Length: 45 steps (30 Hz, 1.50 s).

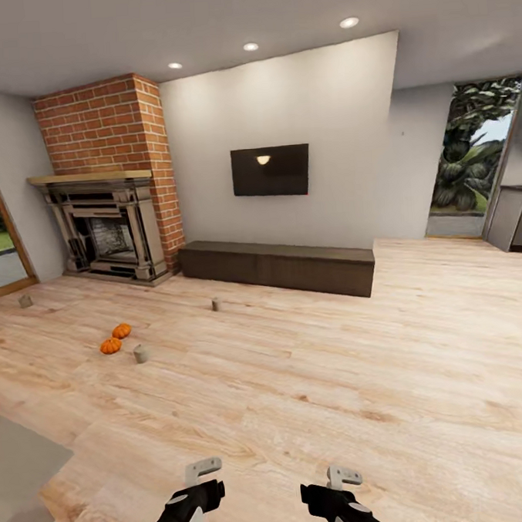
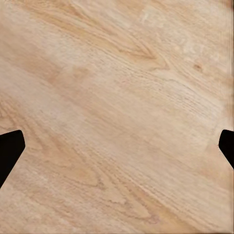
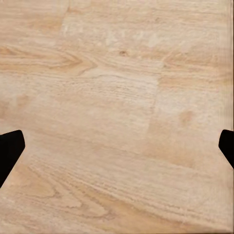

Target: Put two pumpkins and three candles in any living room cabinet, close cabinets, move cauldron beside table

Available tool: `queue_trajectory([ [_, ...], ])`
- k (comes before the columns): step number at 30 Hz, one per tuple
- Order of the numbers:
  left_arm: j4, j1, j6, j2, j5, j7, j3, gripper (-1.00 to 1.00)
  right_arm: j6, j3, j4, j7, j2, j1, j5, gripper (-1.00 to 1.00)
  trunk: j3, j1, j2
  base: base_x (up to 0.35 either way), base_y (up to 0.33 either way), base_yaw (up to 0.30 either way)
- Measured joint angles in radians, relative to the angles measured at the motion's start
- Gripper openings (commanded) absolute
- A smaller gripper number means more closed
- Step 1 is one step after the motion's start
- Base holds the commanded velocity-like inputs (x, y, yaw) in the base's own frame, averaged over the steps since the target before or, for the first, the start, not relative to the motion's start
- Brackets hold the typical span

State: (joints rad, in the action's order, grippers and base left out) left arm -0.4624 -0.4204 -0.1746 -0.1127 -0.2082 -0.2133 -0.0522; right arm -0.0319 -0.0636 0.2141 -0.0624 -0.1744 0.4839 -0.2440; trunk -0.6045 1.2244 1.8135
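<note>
Two orange pumpkins (image 1: pixel 121 330) (image 1: pixel 110 346) lie side by side on the wood floor at the left of the head view. Three short grey candles stand on the floor: one (image 1: pixel 141 353) just right of the pumpkins, one (image 1: pixel 215 304) nearer the cabinet, one (image 1: pixel 25 301) far left. The long dark-brown cabinet (image 1: pixel 277 266) runs along the far wall under the TV, its front panels shut. My left gripper (image 1: pixel 203 471) (image 2: pixel 117 146) and right gripper (image 1: pixel 343 474) (image 3: pixel 117 146) hang low and open over bare floor, far from everything. The cauldron and table are out of view.
A brick fireplace (image 1: pixel 108 224) fills the far left corner. A black TV (image 1: pixel 271 170) hangs on the wall. A grey counter (image 1: pixel 513 215) stands by the doorway at the right. A grey surface (image 1: pixel 19 469) cuts into the near left corner.
</note>
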Motion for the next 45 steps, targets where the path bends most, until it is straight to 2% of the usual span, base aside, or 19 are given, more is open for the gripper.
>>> queue_trajectory([
  [12, 0.0, 0.0, 0.001, 0.0, 0.001, -0.001, -0.004, 1.0, -0.004, 0.0, 0.0, 0.0, 0.0, 0.0, -0.004, 1.0, -0.008, 0.0, 0.0, 0.148, 0.0, -0.189],
  [45, 0.0, 0.0, 0.003, 0.0, 0.002, -0.001, -0.006, 1.0, -0.006, -0.001, 0.0, 0.001, 0.0, 0.0, -0.004, 1.0, -0.059, 0.0, 0.0, 0.141, -0.007, -0.083],
])
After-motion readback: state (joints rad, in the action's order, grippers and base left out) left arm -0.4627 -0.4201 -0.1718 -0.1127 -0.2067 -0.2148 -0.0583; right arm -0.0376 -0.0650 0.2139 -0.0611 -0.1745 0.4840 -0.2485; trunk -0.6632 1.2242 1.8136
